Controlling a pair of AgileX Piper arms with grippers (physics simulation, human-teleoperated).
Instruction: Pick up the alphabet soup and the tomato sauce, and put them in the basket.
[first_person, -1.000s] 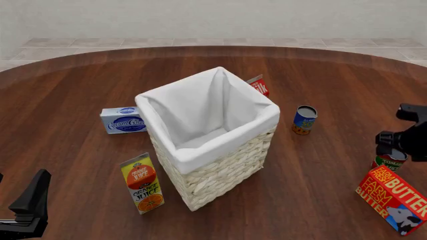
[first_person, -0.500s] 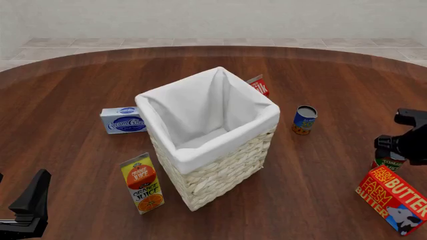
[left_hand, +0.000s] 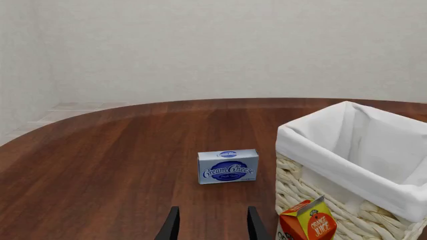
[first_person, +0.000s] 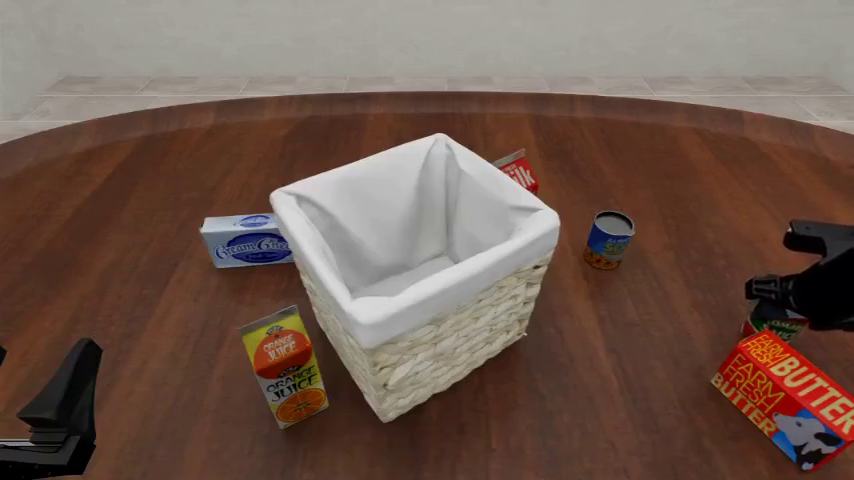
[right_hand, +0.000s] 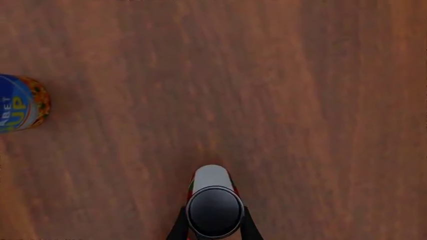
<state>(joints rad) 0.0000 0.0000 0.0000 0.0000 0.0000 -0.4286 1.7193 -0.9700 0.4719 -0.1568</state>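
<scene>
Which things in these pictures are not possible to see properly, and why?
1. Tomato sauce: front view, the right hand covers its top part.
2. Right hand's grip: right wrist view, the fingers flank the can, but contact is unclear.
3. Red carton: front view, the basket hides most of it.
4. Alphabet soup: right wrist view, cut by the picture edge.

A dark, polished wooden surface (first_person: 160, 150) with a soft sheen carries a tall square basket (first_person: 441, 340) of rough pale cream woven wicker, lined in smooth matt white cloth, and a red-and-green can (right_hand: 213, 210) topped with glossy grey metal.
</scene>
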